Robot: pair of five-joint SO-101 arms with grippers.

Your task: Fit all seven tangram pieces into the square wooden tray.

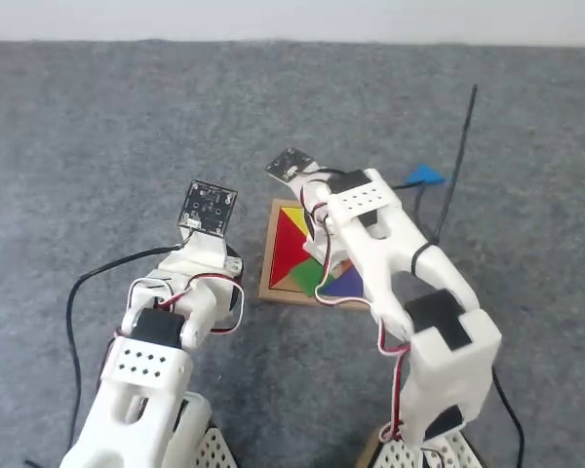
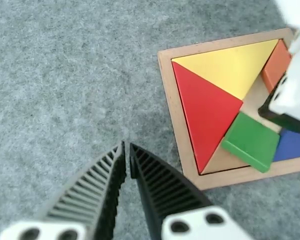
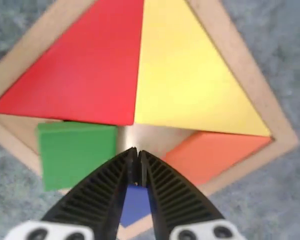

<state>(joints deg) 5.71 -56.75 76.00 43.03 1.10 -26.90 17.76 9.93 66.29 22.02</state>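
Note:
The square wooden tray (image 2: pixel 167 100) lies on grey carpet and holds a yellow triangle (image 2: pixel 235 65), a red triangle (image 2: pixel 205 110), an orange piece (image 2: pixel 276 65) and a blue piece (image 2: pixel 295 145). A green square (image 2: pixel 251 141) lies askew near the tray's rim, with its side face showing. My right gripper (image 3: pixel 136 152) hangs shut over the bare wood (image 3: pixel 145 137) in the tray's middle, between the green square (image 3: pixel 75 150) and the orange piece (image 3: pixel 210 152), holding nothing. My left gripper (image 2: pixel 126 147) is shut and empty over carpet beside the tray. A loose blue triangle (image 1: pixel 426 175) lies beyond the tray (image 1: pixel 273 283).
Grey carpet (image 1: pixel 127 117) covers the whole table, with open room to the left and far side. A black cable (image 1: pixel 458 156) runs past the loose blue triangle. The right arm (image 1: pixel 400 253) covers much of the tray in the high view.

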